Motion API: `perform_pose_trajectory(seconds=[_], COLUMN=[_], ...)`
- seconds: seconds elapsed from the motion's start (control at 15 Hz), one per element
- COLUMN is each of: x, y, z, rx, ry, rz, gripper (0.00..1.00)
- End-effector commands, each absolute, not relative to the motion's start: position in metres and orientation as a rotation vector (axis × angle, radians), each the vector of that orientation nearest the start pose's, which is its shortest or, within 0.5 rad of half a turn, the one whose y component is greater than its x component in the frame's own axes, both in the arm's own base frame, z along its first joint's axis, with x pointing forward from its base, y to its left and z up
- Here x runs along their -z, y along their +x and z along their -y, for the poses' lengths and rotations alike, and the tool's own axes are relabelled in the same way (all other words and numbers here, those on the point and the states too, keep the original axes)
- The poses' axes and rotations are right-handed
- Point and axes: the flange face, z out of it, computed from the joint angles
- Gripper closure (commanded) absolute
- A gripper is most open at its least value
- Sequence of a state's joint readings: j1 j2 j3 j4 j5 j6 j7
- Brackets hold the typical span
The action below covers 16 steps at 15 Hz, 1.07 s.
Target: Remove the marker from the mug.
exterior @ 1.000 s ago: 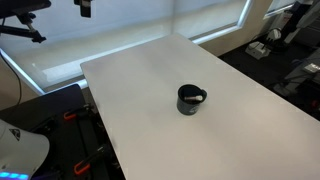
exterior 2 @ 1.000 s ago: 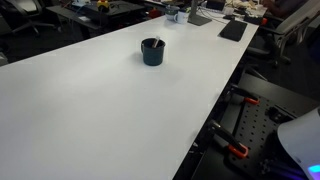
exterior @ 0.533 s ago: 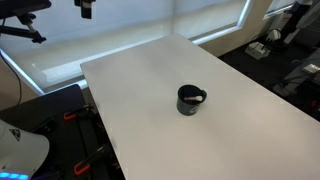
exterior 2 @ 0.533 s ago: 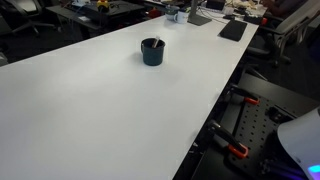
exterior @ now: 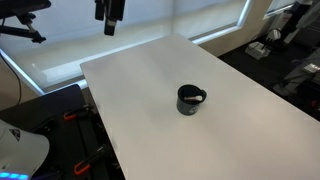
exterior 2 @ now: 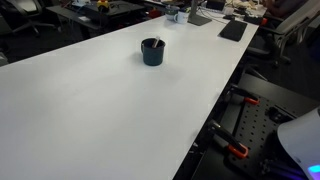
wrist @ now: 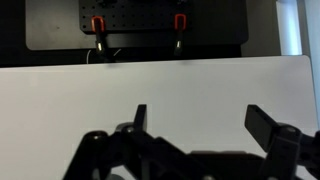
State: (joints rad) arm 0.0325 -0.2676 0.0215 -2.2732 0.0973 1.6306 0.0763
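The black mug (exterior: pixel 190 99) stands upright near the middle of the white table; it also shows in an exterior view (exterior 2: pixel 152 51). A small pale bit (exterior: pixel 198 96) shows at its rim, probably the marker's whitish end; the reddish body is too small to make out. My gripper (exterior: pixel 111 16) hangs high above the table's far side, well away from the mug. In the wrist view the gripper (wrist: pixel 203 120) is open and empty over bare white table, and the mug is mostly hidden behind the gripper at the bottom of that view.
The white table (exterior: pixel 150 110) is long, with edges on all sides. A black mounting plate with red clamps (wrist: pixel 135 25) sits beyond its edge. Desks with clutter (exterior 2: pixel 200 12) stand at the far end, and chairs and equipment surround the table.
My gripper has moved down and to the right along the top of an exterior view, further into the picture. The mug has not moved.
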Motion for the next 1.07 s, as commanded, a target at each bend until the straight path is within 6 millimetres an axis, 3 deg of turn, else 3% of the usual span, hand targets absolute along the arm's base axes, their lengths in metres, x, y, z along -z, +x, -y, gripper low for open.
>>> perform_pose_trajectory(seconds=[0.0,0.2,0.27,0.33,0.47,0.73,1.0], x=[-0.449,-0.46,-0.464,-0.45,-0.455,-0.458,-0.439], y=[0.434,0.429,0.424,0.431,0.429,0.428,0.444], z=[0.012,0.049,0.051,0.047,0.056,0.054,0.073], rx=[-0.6,-0.563,-0.533,-0.553,-0.533,-0.523,-0.582], ry=[-3.056,-3.075,-3.059,-3.059,-3.054,-3.057,-3.017], rz=[-0.172,-0.296,-0.319,-0.277,-0.307,-0.307,-0.324], gripper=[0.0,0.0,0.0,0.0,0.0,0.0,0.0])
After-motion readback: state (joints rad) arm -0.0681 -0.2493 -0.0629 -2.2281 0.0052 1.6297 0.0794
